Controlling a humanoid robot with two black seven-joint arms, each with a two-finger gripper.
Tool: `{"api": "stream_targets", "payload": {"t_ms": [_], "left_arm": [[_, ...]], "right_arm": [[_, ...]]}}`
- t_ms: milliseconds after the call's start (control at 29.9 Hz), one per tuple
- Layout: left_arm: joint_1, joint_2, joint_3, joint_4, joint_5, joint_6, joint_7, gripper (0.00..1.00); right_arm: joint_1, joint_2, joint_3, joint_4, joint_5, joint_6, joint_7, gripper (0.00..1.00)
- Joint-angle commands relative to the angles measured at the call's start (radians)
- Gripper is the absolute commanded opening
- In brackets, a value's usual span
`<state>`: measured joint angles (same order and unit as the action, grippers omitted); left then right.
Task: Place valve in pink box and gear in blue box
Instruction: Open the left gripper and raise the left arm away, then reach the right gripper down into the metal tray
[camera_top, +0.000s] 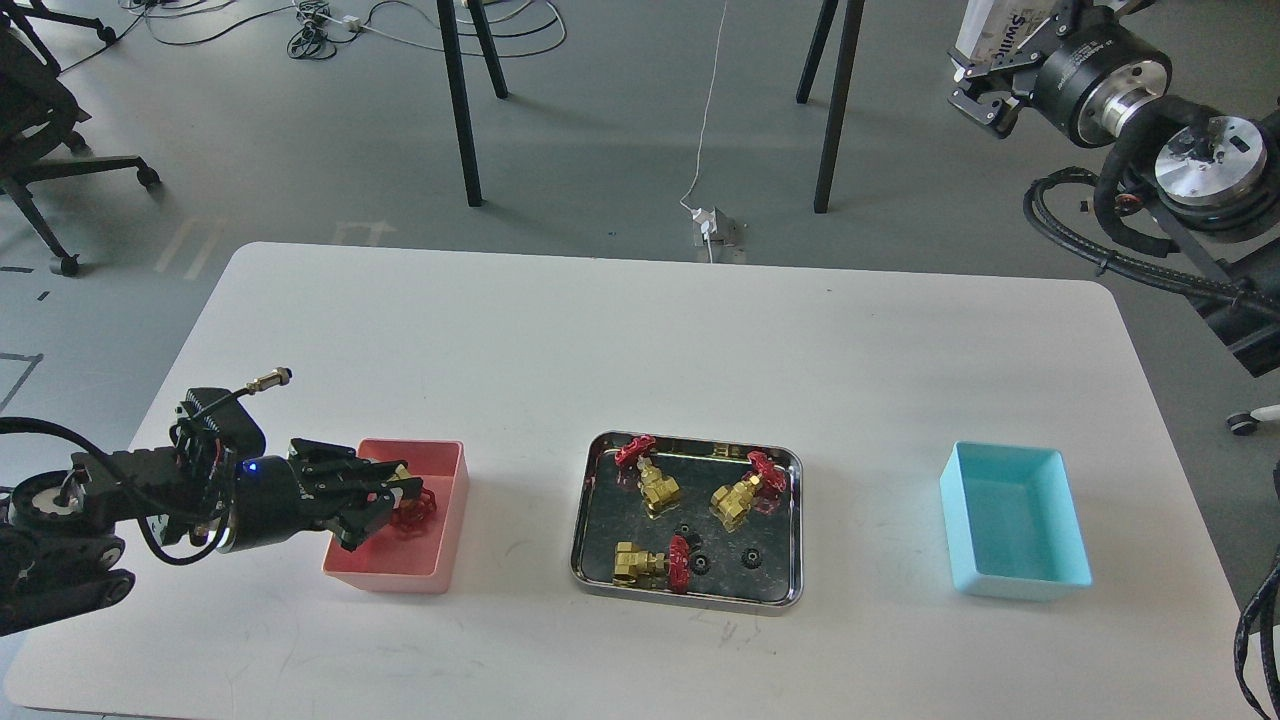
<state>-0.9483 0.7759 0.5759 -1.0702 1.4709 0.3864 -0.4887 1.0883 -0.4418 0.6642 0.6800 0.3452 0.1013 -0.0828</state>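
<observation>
Valve (405, 497) in my left gripper (385, 500), held over the pink box (440, 530): my fingers are clamped on the brass body, with the red handwheel sticking out just past the fingertips, inside the box walls. I judge the valve dense and rigid, smooth metal that could slip, so the squat body is the place to hold, not the thin wheel rim. Well off to the right of that gripper, three more valves lie in the steel tray (590, 520) on the desk (640, 340), with the gears (749, 557) among them, small and black. Those look light and hard, and I judge a pinch across the toothed edge would suit them. Farther right sits the blue box (1070, 570), with nothing in it. My right gripper (985, 100) is raised far off at the upper right; I cannot tell whether it is apart or together.
</observation>
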Motion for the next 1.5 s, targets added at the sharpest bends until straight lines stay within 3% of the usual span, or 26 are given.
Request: {"api": "stream_targets", "payload": {"t_ms": [0,100,301,368,501,635,769,936,1036,1136,1337,1470], "left_arm": [[0.000,0.009,-0.005,-0.010,0.000,-0.001,0.000,0.41],[-0.001,0.014,-0.007,-0.017,0.000,-0.003,0.000,0.53],[-0.007,0.084,-0.106,-0.106,-0.040,-0.027,0.000,0.65],[-0.010,0.118,-0.175,-0.161,-0.084,-0.101,0.000,0.68],[-0.007,0.183,-0.374,-0.269,-0.168,-0.331,0.000,0.77],[0.009,0.186,-0.565,-0.344,-0.353,-0.455,0.000,0.78],[0.013,0.096,-0.723,-0.359,-0.656,-0.549,0.000,0.80],[0.022,-0.035,-0.922,-0.359,-1.014,-0.668,0.000,0.81],[0.046,-0.104,-1.040,-0.311,-1.243,-0.780,0.000,0.86],[0.048,-0.177,-1.102,-0.243,-1.301,-0.866,0.000,0.87],[0.062,-0.248,-1.111,-0.221,-1.307,-0.875,0.000,0.90],[0.065,-0.345,-1.116,-0.205,-1.308,-0.875,0.000,0.91]], "right_arm": [[-0.005,0.000,0.000,0.001,0.000,0.000,0.000,1.00],[-0.008,0.000,0.000,0.003,0.002,0.000,0.001,1.00],[-0.013,0.000,-0.011,0.003,-0.002,0.003,0.000,1.00],[-0.011,0.000,-0.023,0.007,-0.009,0.005,-0.005,1.00],[0.012,0.003,-0.139,0.030,-0.142,0.009,-0.006,1.00],[0.074,-0.011,-0.268,0.111,-0.368,0.020,0.001,1.00],[0.178,-0.050,-0.454,0.228,-0.538,0.113,0.006,1.00],[0.416,-0.113,-0.893,0.475,-0.668,0.245,0.006,1.00],[0.528,-0.103,-1.093,0.603,-0.812,0.268,0.006,1.00],[0.565,-0.074,-1.213,0.729,-0.977,0.267,0.006,1.00],[0.584,0.044,-1.419,0.828,-1.143,0.261,0.005,1.00],[0.530,0.161,-1.462,0.808,-1.157,0.177,0.005,0.98]]}}
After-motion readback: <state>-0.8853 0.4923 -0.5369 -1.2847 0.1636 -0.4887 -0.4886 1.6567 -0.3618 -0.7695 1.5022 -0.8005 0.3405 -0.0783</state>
